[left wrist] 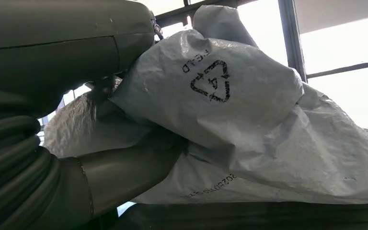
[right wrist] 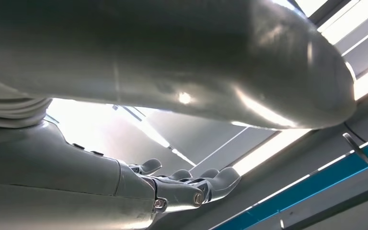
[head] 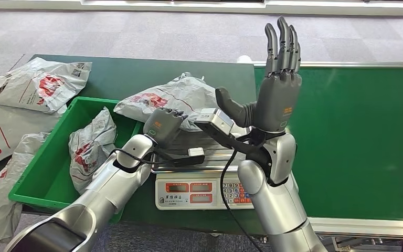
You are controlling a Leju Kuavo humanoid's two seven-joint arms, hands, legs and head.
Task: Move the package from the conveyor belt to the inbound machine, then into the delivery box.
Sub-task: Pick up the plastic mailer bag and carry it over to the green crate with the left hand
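Fingers of the robot's left hand curl onto a grey plastic package at centre frame, gripping its crumpled edge; the left wrist view shows the thumb pressed under the bag's printed recycling mark. The package lies across the inbound machine, a weighing scale with red displays and a keypad at lower centre, and overhangs the rim of the green delivery box at left. Another grey parcel sits inside that box. The right hand is raised upright at centre right, fingers straight and together, thumb apart, holding nothing. Behind it the green conveyor belt fills the right of the frame. More grey mail bags lie on the dark green bench at upper left.
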